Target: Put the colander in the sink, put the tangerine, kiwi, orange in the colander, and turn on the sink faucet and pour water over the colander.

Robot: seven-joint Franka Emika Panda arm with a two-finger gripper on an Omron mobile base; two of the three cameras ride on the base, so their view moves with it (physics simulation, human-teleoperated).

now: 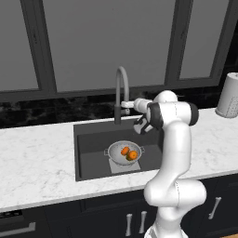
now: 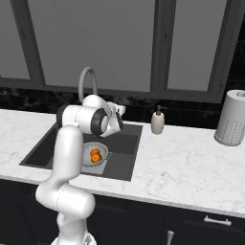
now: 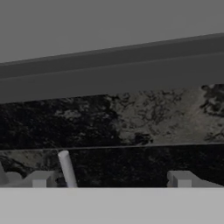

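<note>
With the colander (image 1: 123, 153) already seated in the sink (image 1: 90, 148), low centre of the left base frame, and orange fruit lying inside it, the faucet (image 1: 121, 90) is judged to be the item in hand. No water runs from the spout. Two orange fruits show in the bowl, touching; the kiwi cannot be made out with certainty at this size.

Faucet: a slim rigid gooseneck just above frame centre, its dark spout head hanging over the sink. Its small side lever (image 3: 67, 168) appears in the hand view as a pale stub at lower left. In my judgement it is stiff, smooth and likely slippery, with little surface to bear on; it should be pushed or hooked near its free tip, not clamped. The spout itself needs no handling unless it stands off the bowl.

Arm: rising from the lower right of the left base frame, upper links vertical, elbow bent over the sink's right edge, forearm reaching left toward the faucet base. The end effector (image 3: 111, 180) stands spread wide and grips nothing; in the hand view the lever stub sits just inside its left fingertip (image 3: 41, 178), facing the dark backsplash (image 3: 131, 118).
</note>
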